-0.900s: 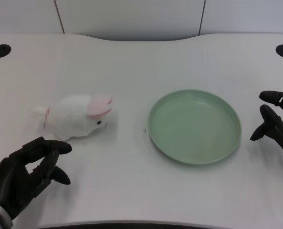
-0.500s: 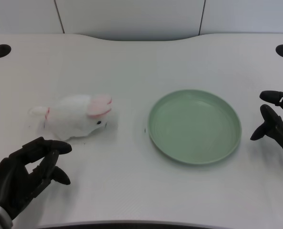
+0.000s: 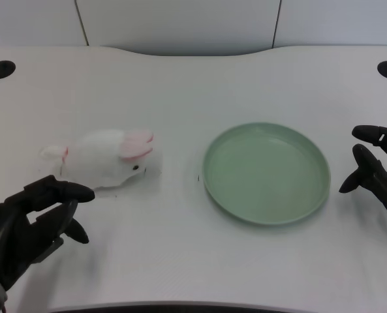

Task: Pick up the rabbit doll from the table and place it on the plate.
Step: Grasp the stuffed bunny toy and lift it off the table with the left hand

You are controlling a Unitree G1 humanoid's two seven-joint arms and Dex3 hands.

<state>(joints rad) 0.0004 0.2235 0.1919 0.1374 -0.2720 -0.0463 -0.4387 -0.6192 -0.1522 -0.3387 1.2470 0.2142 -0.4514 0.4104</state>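
The task has hardly begun, judging by how things lie. The rabbit (image 3: 105, 158) lies on its side on the table (image 3: 193, 85), left of centre in the frame, pink ears toward the middle and tail end toward the left edge. Nothing holds it.

The left hand (image 3: 27, 228) sits in the lower left corner, just below and left of the rabbit. Its fingers (image 3: 66, 191) are apart and partly curled, the uppermost one reaching toward the rabbit's underside and ending close to the white fur. Whether that fingertip touches the fur cannot be told from this angle; the hand plainly has nothing in its grasp.

The plate (image 3: 266, 173), pale green and round, lies right of centre, well apart from the rabbit, with bare table between them. Nothing is on it.

So no part of the task is done. Everything is left: closing the fingers around the rabbit's body, lifting it, carrying it rightward across the gap, and setting it down inside the plate's rim. The hand looks placed for the approach, so the grasp is probably the step in hand. The rabbit is soft and rounded, so a grip around its middle seems likelier to hold than a pinch on an ear.
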